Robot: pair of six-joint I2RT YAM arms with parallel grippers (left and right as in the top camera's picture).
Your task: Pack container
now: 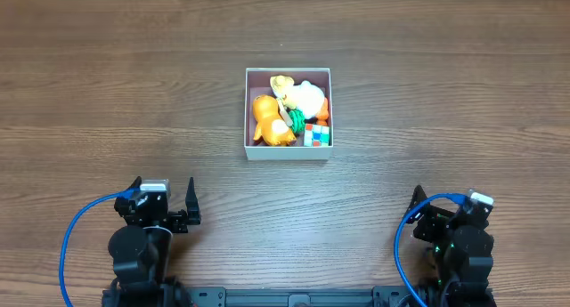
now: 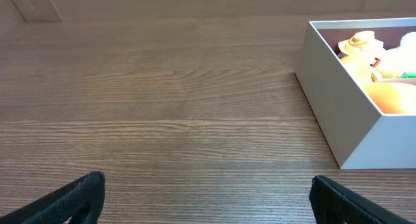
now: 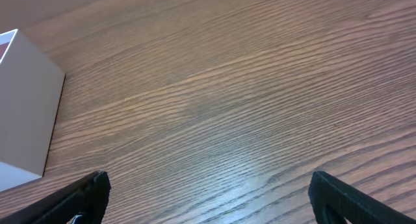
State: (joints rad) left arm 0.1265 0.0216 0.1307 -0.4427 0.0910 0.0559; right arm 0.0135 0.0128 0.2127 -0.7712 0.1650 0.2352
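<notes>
Left gripper (image 1: 164,193), right gripper (image 3: 208,185) wide open, empty, well apart from near wall of container (image 1: 289,152)

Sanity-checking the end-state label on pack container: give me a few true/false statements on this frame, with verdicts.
1. The left end effector and right end effector are both open, holding nothing. True.
2. The container has nothing in it. False: it holds several toys, among them an orange toy and a coloured cube.
3. The left end effector hovers over the container. False: it sits back by the near edge of the table, well apart from the container.
4. The coloured cube lies in the container corner nearest the right arm. True.
</notes>
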